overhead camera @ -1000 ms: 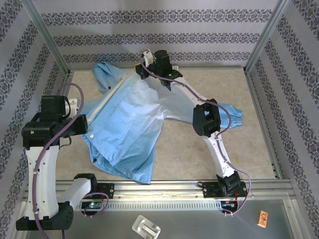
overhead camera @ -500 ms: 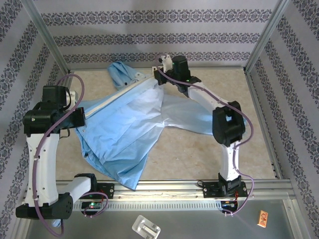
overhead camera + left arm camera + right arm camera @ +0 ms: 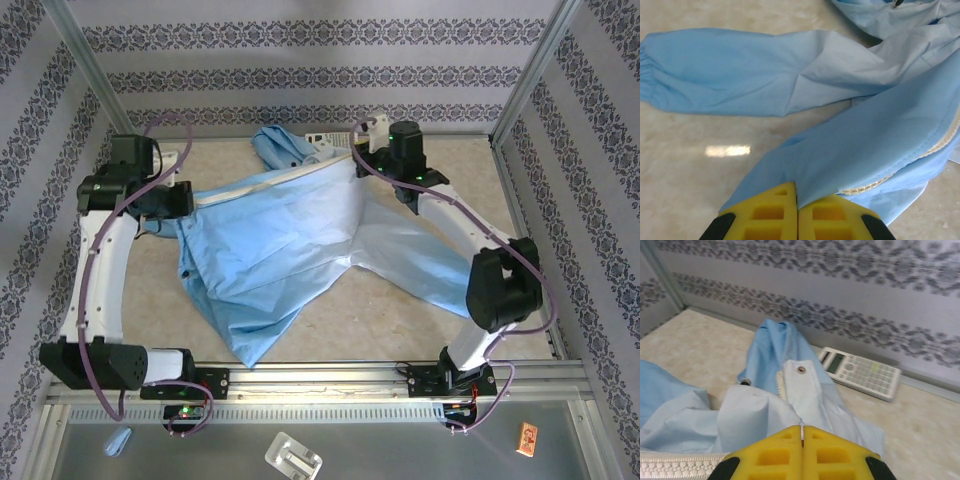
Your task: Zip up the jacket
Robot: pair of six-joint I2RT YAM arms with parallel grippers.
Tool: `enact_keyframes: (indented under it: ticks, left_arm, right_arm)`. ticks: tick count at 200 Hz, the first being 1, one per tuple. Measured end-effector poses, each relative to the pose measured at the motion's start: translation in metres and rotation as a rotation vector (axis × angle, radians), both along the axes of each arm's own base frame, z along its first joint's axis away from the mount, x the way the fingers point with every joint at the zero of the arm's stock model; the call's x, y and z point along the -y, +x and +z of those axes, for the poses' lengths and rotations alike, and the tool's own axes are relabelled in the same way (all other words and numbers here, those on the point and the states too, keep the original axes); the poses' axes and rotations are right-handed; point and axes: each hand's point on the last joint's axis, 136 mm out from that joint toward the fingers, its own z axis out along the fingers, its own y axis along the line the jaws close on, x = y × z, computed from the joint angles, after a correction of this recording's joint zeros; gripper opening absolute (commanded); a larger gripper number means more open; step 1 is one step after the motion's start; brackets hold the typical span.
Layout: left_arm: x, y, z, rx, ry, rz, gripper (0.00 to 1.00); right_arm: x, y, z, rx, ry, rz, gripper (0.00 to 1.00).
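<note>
The jacket (image 3: 280, 250) is spread over the middle of the table (image 3: 400, 320), with its hood (image 3: 280, 145) bunched at the far side and one sleeve (image 3: 420, 265) trailing toward the right. Its pale zipper strip (image 3: 270, 180) is drawn in a nearly straight line from the left toward the far centre.

The left end of that line is pinched by the left gripper (image 3: 185, 203). In the left wrist view its yellow fingers (image 3: 770, 210) are seen pressed together on a fold of blue cloth, with the toothed tape (image 3: 900, 170) running off to the right.

The far end is gripped by the right gripper (image 3: 362, 145). In the right wrist view its jaws are clenched on the fabric by the collar, with a snap (image 3: 801, 370) just beyond them. A calculator (image 3: 862, 371) is seen lying against the far wall, just beside the hood.

The step in hand is judged to be the straightening of the front edge, and the zip itself is judged not yet closed. The slider cannot be made out. For the next move, the strip would need to be kept taut at one end while the slider is located and gripped by the other claw
</note>
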Motion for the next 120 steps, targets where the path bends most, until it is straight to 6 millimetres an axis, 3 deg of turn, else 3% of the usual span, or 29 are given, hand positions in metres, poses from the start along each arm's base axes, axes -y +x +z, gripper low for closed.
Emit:
enact_keyframes:
  ticks: [24, 56, 88, 120]
  left_arm:
    - [0.028, 0.02, -0.001, 0.032, -0.042, -0.117, 0.0]
    - [0.053, 0.038, 0.007, 0.092, -0.08, -0.227, 0.0]
    - [0.059, 0.042, 0.01, 0.131, -0.079, -0.284, 0.0]
    - [0.057, 0.031, -0.015, 0.089, -0.045, -0.318, 0.0]
  right_arm:
    - [0.04, -0.011, 0.006, 0.003, -0.03, -0.095, 0.0]
    - [0.073, -0.03, 0.023, 0.033, -0.042, -0.17, 0.0]
    - [0.079, -0.036, 0.029, 0.048, -0.039, -0.185, 0.0]
    - [0.074, -0.034, 0.003, -0.011, -0.02, -0.167, 0.0]
